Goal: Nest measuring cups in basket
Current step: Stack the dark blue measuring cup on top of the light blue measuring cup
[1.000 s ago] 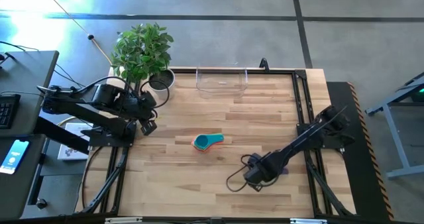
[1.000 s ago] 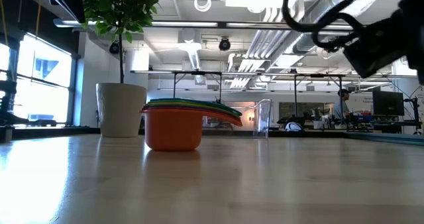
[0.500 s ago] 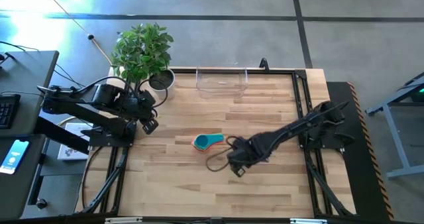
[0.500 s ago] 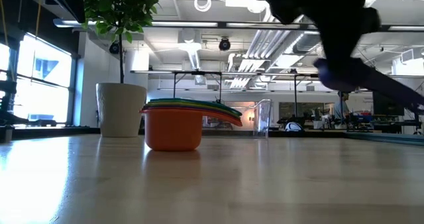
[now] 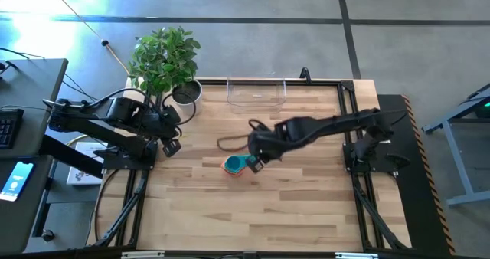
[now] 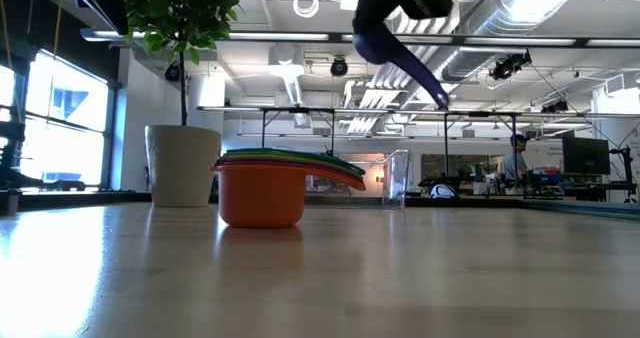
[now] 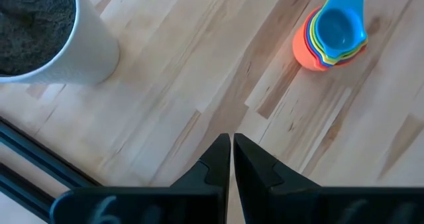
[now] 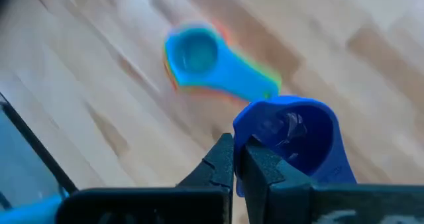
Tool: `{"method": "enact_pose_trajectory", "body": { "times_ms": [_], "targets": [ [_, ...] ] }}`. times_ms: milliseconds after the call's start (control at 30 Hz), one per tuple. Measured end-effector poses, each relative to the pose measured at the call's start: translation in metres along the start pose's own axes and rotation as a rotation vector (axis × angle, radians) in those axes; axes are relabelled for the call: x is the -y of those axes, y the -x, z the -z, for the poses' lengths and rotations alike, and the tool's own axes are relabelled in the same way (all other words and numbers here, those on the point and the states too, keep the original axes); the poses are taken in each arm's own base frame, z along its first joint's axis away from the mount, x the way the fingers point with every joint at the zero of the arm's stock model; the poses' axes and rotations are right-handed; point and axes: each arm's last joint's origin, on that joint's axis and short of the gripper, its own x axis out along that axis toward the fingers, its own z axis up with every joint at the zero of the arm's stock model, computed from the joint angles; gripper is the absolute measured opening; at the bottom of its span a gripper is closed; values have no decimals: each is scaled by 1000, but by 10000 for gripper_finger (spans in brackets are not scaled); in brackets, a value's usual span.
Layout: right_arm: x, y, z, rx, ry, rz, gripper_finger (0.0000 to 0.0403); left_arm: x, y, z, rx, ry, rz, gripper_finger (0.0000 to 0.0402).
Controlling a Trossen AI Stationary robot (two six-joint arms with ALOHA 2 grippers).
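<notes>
The right gripper (image 5: 256, 163), pinching a small purple plastic measuring cup (image 8: 291, 144), hangs just right of the nested plastic stack of cups (image 5: 232, 165), whose handles point right.

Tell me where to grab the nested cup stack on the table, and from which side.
Take the cup stack by its layered flat handles, coming from above. They jut out sideways past the round orange bowl, thin enough for narrow fingers; the bowl looks too wide. The right gripper is shut on a blue cup, so it must drop that first.
</notes>
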Motion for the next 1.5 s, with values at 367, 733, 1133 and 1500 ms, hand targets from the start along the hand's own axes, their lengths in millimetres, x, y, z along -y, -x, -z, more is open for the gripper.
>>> {"method": "enact_pose_trajectory", "body": {
  "times_ms": [367, 733, 1133, 1500],
  "targets": [
    [-13, 10, -44, 64, 17, 67, 0, 0, 0, 0, 0, -20, -1, 10],
    [-46, -50, -56, -28, 97, 44, 0, 0, 0, 0, -1, -31, -1, 10],
    [-58, -97, -38, -135, 178, 55, 0, 0, 0, 0, 0, -45, 0, 10],
    [-58, -120, -37, -167, 273, 55, 0, 0, 0, 0, 0, -46, -1, 10]
  ]
}}
